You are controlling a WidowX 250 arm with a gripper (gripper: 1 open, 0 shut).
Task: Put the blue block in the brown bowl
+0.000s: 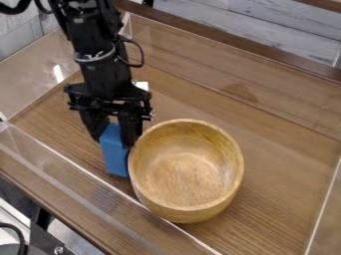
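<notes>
Blue is the block (114,153), between the fingers of the pincer (112,135), which is closed on its upper part. Its long axis runs near upright in the view, the lower end pointing toward the table's (274,84) near edge. It sits just beside the left side of the bowl (186,171), outside the rim; whether the two touch, I cannot tell. The light-brown wooden bowl stands by that same near edge, its opening facing up.
</notes>
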